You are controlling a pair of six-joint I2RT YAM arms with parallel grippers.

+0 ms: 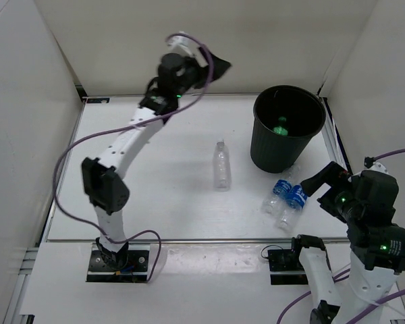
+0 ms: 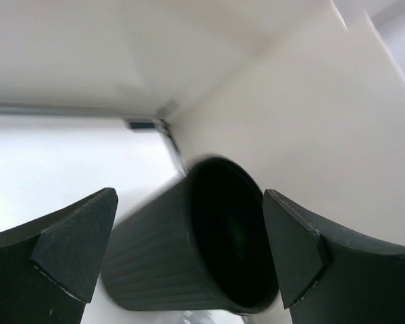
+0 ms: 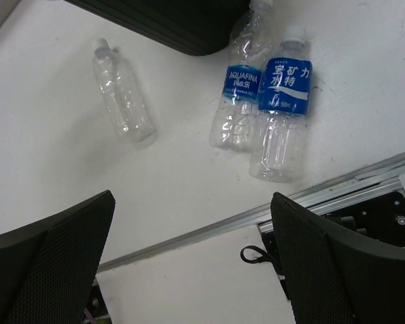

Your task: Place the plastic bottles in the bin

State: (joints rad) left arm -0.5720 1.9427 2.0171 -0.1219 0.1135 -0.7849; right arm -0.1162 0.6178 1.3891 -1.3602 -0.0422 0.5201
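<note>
Progress: 1 of 4 in, by my read. The green bottle (image 1: 281,127) is inside the bin (image 1: 270,154), which stands at the far right of the table (image 1: 155,196).

3 left, all lying flat on the table:
- plain clear bottle (image 1: 221,167), mid-table, left of the bin
- Aquafina bottle (image 3: 243,84) and second blue-label bottle (image 3: 285,88), side by side and touching, just in front of the bin

Left fingers (image 2: 67,253) are spread wide and empty, held high and aimed at the bin mouth. Right fingers (image 3: 50,263) are spread wide and empty, above the blue-label pair.

Visibility:
- Left wrist view is blurred and the bin interior reads plain black.
- In the top view only part of the green bottle shows, so I can't tell if anything else is down there.
- The right wrist view clips the bin to a sliver, and the Aquafina cap is at the frame edge.
</note>
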